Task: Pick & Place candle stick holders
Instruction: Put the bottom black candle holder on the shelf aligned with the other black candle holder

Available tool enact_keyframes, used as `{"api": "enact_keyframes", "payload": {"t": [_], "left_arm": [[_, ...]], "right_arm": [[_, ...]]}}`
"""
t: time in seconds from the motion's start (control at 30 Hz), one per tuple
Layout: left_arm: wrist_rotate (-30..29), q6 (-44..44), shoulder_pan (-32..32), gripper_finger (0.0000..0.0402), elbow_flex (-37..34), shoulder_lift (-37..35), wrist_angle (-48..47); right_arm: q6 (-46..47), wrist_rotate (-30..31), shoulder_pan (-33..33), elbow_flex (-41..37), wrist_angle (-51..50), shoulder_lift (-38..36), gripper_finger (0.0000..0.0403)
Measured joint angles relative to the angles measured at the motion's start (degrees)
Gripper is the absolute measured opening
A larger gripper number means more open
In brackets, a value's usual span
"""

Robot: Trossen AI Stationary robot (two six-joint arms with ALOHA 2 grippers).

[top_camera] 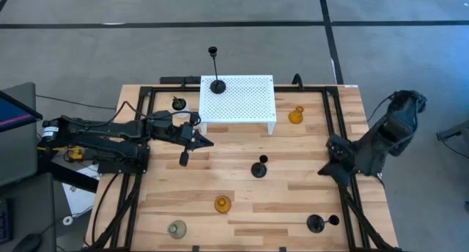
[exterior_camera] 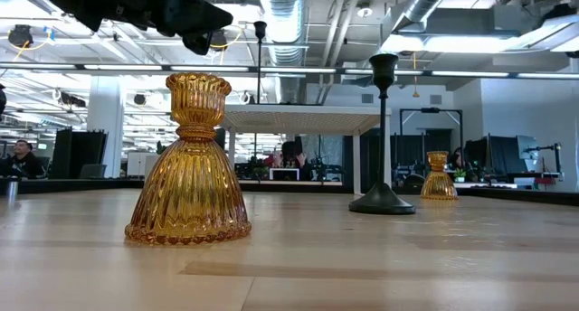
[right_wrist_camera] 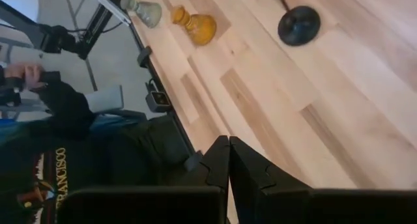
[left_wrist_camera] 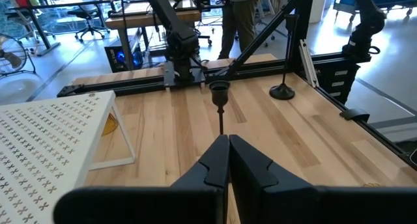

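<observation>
One black holder [top_camera: 218, 83] stands by its round base on the white perforated stand [top_camera: 249, 105]. A second black holder [top_camera: 259, 168] stands mid-table and also shows in the left wrist view [left_wrist_camera: 219, 97]. A third [top_camera: 316, 223] stands near the front right. One amber glass holder [top_camera: 296, 116] sits right of the stand and another [top_camera: 223, 204] near the front. The clear-grey holder [top_camera: 176, 228] is at the front left. My left gripper [top_camera: 207, 142] is shut and empty, in front of the stand [left_wrist_camera: 228, 155]. My right gripper [top_camera: 322, 171] is shut and empty at the table's right [right_wrist_camera: 228, 155].
A small pot with a green plant [top_camera: 178, 103] sits left of the stand. Black frame rails [top_camera: 333, 127] run along the table's sides and back. A person in a dark sleeve [right_wrist_camera: 58, 100] is beyond the table's near edge. Bare wood lies between the holders.
</observation>
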Motion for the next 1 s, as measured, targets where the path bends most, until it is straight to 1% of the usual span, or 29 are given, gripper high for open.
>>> {"api": "enact_keyframes", "payload": {"t": [0.13, 0.23, 0.33, 0.4, 0.6, 0.67, 0.87, 0.93, 1.0], "left_arm": [[0.0, 0.0, 0.0, 0.0011, 0.0, 0.0, 0.0], [0.0, 0.0, 0.0, 0.0011, 0.0, 0.0, 0.0], [0.0, 0.0, 0.0, 0.0011, 0.0, 0.0, 0.0], [0.0, 0.0, 0.0, 0.0011, 0.0, 0.0, 0.0], [0.0, 0.0, 0.0, 0.0011, 0.0, 0.0, 0.0], [0.0, 0.0, 0.0, 0.0011, 0.0, 0.0, 0.0], [0.0, 0.0, 0.0, 0.0011, 0.0, 0.0, 0.0], [0.0, 0.0, 0.0, 0.0011, 0.0, 0.0, 0.0], [0.0, 0.0, 0.0, 0.0011, 0.0, 0.0, 0.0]], "right_arm": [[4.6, 1.0, 5.3, 2.1, -2.0, 4.9, 0.0000], [6.9, 0.8, 7.7, 3.5, -4.2, 8.5, 0.0000], [8.9, -0.7, 9.1, 4.2, -7.3, 12.0, 0.0000], [11.1, -3.2, 9.1, 4.9, -7.6, 14.4, 0.0000], [16.2, -13.6, 9.1, 7.6, -10.0, 20.6, 0.0000], [16.7, -15.3, 9.1, 8.8, -10.1, 22.1, 0.0000], [18.6, -18.1, 9.1, 13.5, -11.0, 25.2, 0.0000], [20.1, -20.7, 9.1, 14.6, -11.4, 25.7, 0.0000], [21.7, -24.7, 8.8, 14.9, -12.0, 26.3, 0.0000]]}}
